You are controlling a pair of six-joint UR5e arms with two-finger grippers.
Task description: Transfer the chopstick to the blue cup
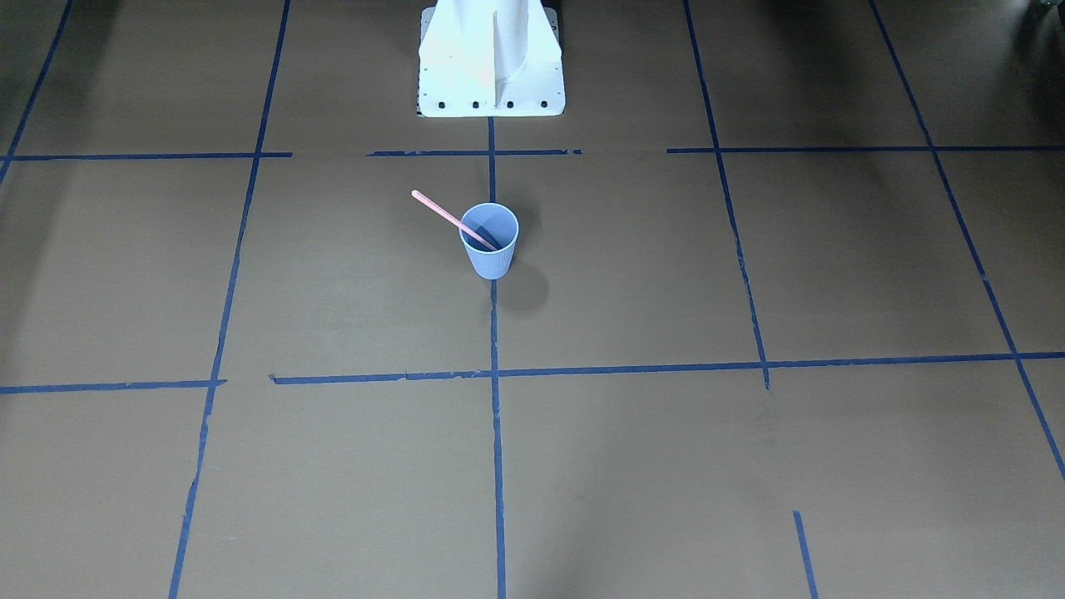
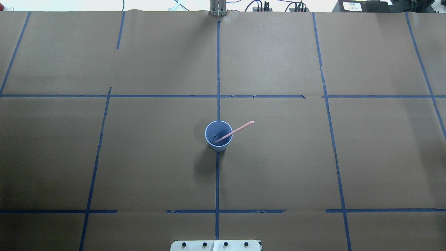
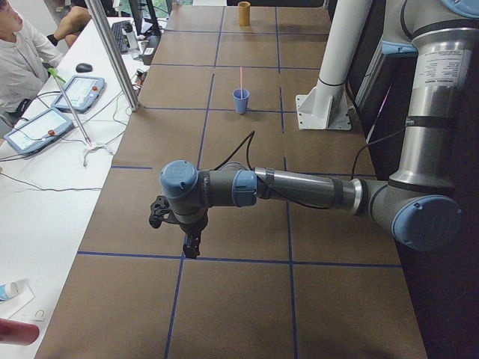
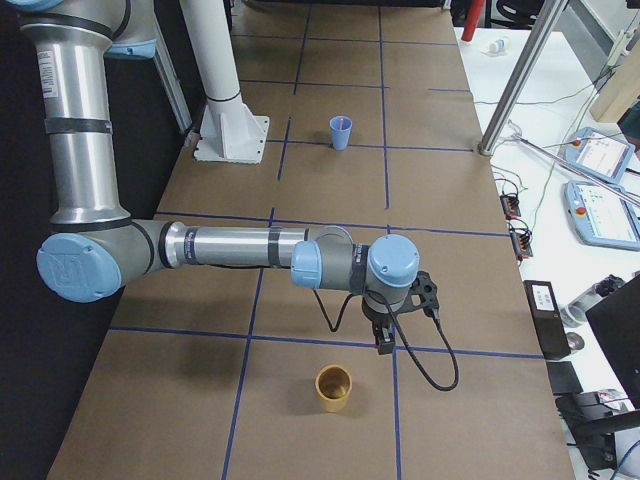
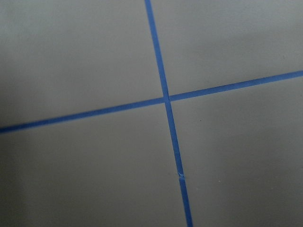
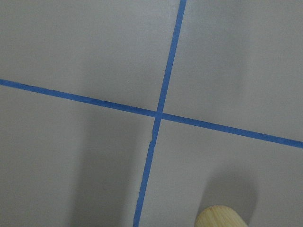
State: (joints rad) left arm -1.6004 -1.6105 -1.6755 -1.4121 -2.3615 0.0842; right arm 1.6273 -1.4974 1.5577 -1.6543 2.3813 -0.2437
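The blue cup (image 1: 489,243) stands upright near the table's middle, in front of the robot base; it also shows in the overhead view (image 2: 218,136) and both side views (image 3: 240,101) (image 4: 340,132). One pale pink chopstick (image 1: 439,210) (image 2: 240,129) stands inside it, leaning on the rim and sticking out toward the robot's right. The left gripper (image 3: 191,245) hangs well above the table's left end, far from the cup. The right gripper (image 4: 385,343) hangs well above the right end. Both show only in side views; I cannot tell if they are open or shut.
A tan cup (image 4: 333,388) stands upright close to the right gripper; part of its side shows in the right wrist view (image 6: 220,217). The white robot base (image 1: 491,75) is behind the blue cup. An operator (image 3: 22,52) and tablets sit at the side bench. Blue tape lines grid the table.
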